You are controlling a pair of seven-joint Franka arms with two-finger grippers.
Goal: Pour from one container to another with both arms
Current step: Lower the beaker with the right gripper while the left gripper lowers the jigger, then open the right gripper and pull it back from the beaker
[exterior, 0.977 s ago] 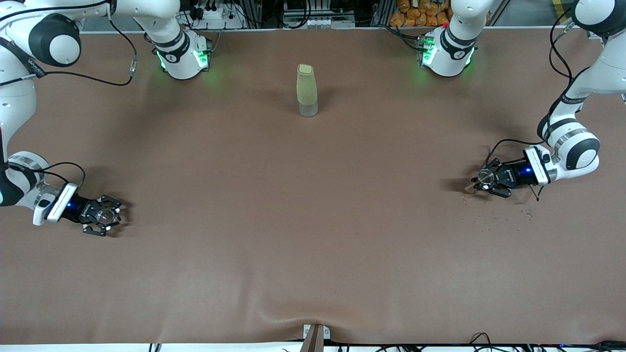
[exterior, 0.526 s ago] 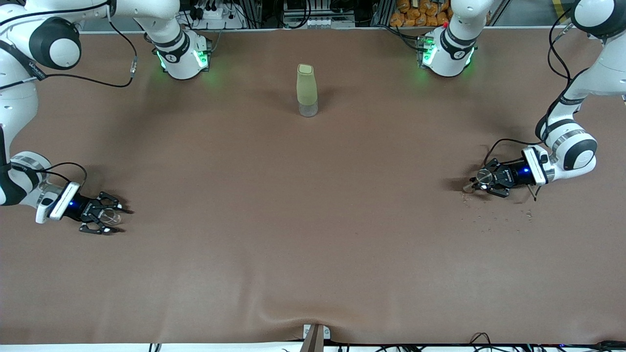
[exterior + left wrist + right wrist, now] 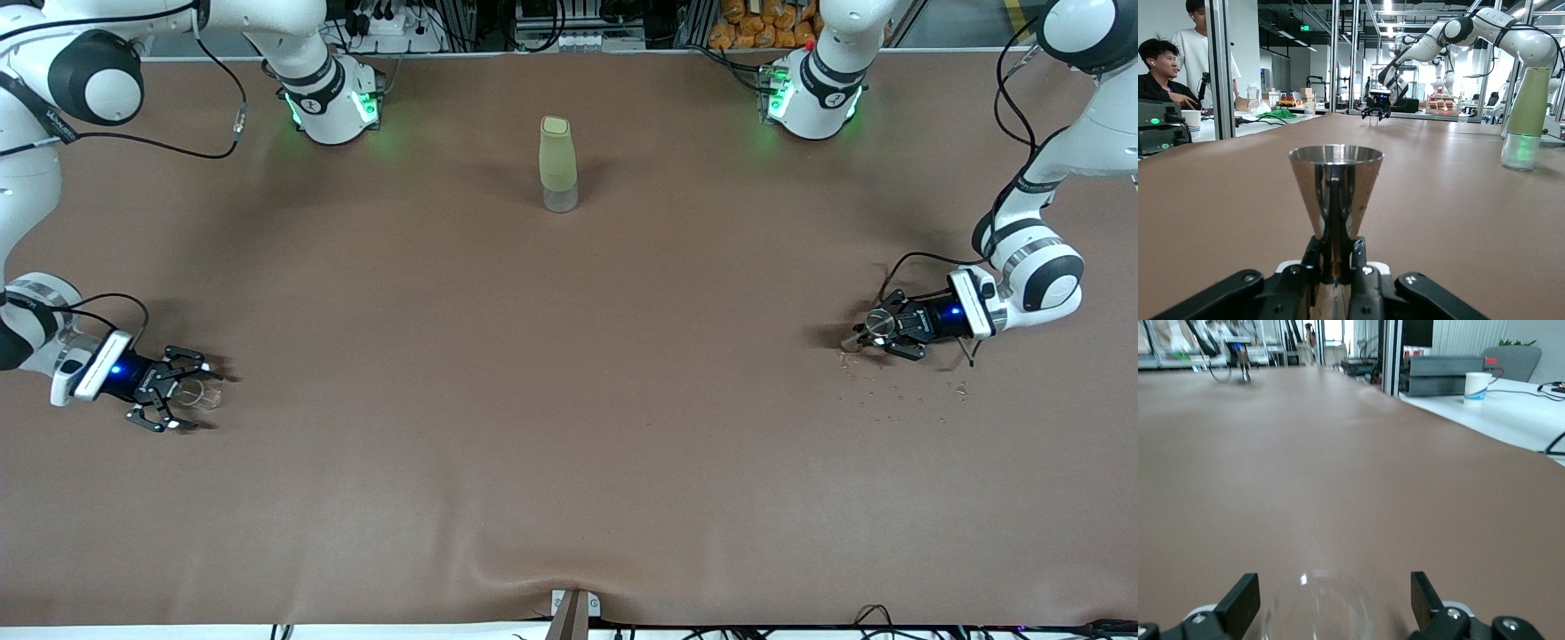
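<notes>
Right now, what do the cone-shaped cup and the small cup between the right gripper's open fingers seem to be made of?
Cone-shaped cup: likely polished metal; it mirrors the room.
Small cup: probably clear glass or plastic; the brown table shows through it.

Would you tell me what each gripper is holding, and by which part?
Left gripper grips the metal jigger by its narrow waist. Right gripper holds nothing; its fingers flank the clear glass.
</notes>
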